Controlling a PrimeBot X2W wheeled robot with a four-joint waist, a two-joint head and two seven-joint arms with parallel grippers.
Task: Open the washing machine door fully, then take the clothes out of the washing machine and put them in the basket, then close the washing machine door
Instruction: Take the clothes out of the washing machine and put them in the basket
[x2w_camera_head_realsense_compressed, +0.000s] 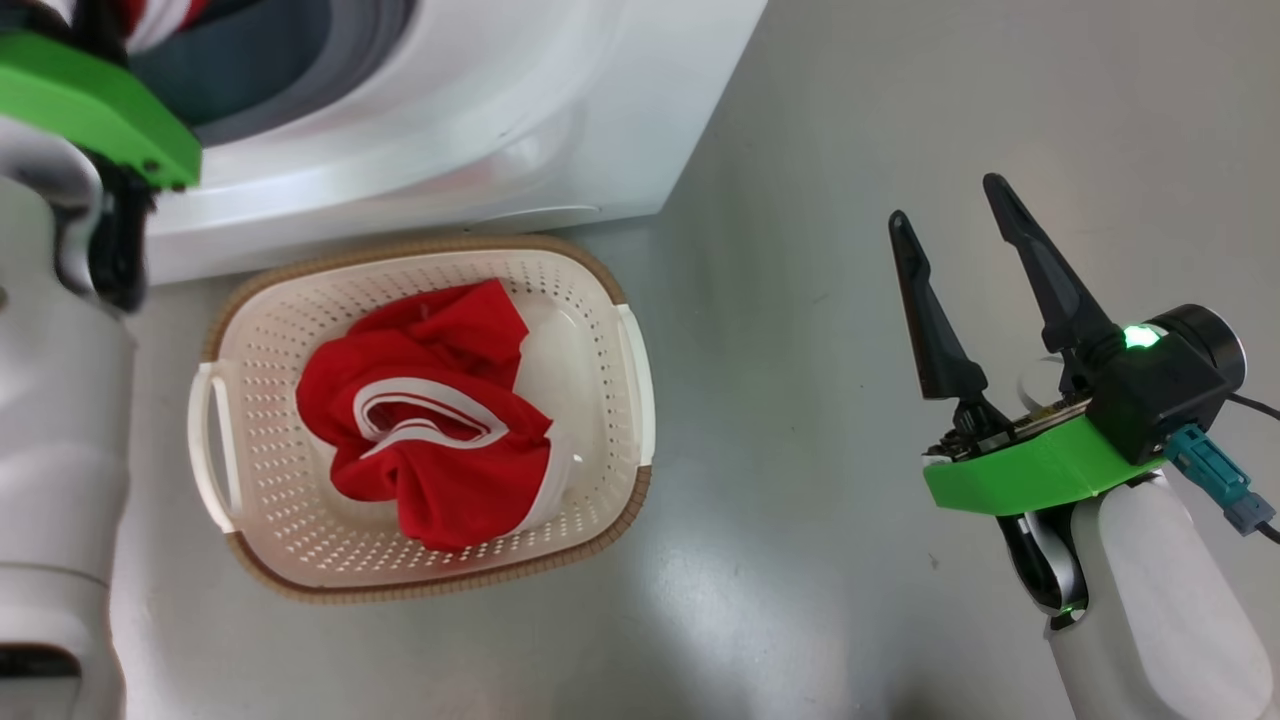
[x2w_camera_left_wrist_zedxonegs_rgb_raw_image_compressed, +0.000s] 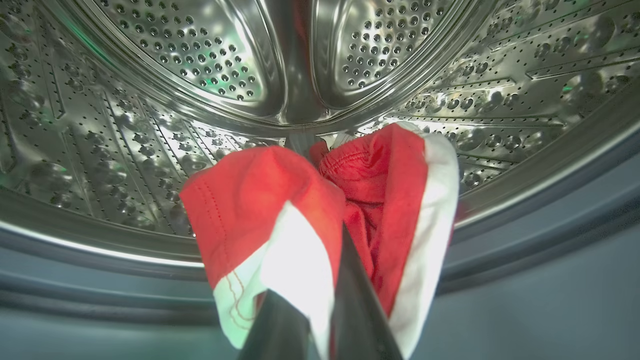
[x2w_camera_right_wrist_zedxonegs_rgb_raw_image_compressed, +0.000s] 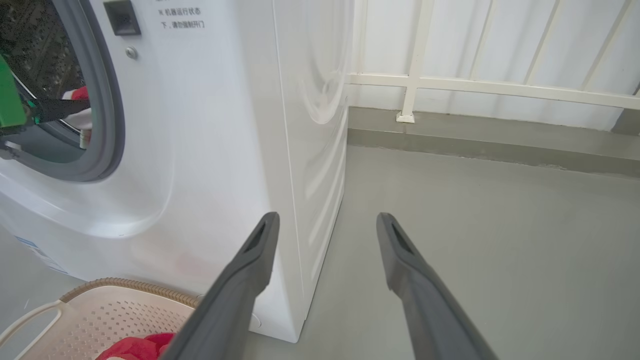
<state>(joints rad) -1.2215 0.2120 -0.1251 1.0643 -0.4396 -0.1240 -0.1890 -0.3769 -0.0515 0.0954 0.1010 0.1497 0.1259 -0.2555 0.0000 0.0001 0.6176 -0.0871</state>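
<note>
At left, reaching into the drum (x2w_camera_left_wrist_zedxonegs_rgb_raw_image_compressed: 150, 125) of the washing machine (x2w_camera_head_realsense_compressed: 480, 120) with the left gripper (x2w_camera_left_wrist_zedxonegs_rgb_raw_image_compressed: 322, 277), clamped tight on a red white-trimmed garment (x2w_camera_left_wrist_zedxonegs_rgb_raw_image_compressed: 260, 200). In the middle, just before the machine, another red garment (x2w_camera_head_realsense_compressed: 430, 410) lying in the basket (x2w_camera_head_realsense_compressed: 290, 520). At right, over grey floor (x2w_camera_head_realsense_compressed: 800, 560), holding the right gripper (x2w_camera_head_realsense_compressed: 945, 200) spread wide, grasping nothing

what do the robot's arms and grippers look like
The right arm and left arm have smooth pale grey-white shells, each with a bright green plate at the wrist. The right gripper has two long, dark, tapering jaws, a black camera block with a glowing green light, and a teal plug on a dark cable.
</note>
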